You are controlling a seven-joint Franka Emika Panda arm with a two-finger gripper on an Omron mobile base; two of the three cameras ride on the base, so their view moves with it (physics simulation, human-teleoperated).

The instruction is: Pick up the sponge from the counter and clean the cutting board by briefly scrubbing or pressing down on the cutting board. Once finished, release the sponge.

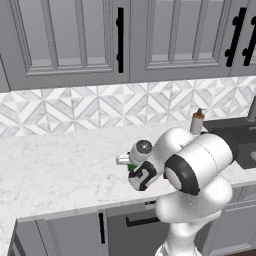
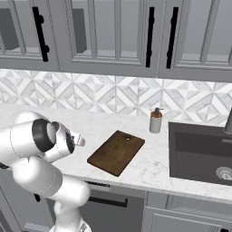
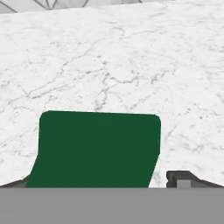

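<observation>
Dark green scrub layer up, the sponge [image 3: 98,148] is held up off the counter [image 3: 131,65] between my fingertips [image 3: 181,178], which stand wide apart on either side and grip it. White marble with faint grey veining runs on past my gripper [image 3: 98,183] to the diamond-patterned tile wall [image 2: 113,95]. Off to one side of my hand, well apart, the dark-brown cutting board [image 2: 116,152] lies bare on the same worktop, with a soap bottle [image 2: 156,120] and a dark sink [image 2: 199,152] beyond it. Grey cabinets [image 2: 118,31] hang above.
</observation>
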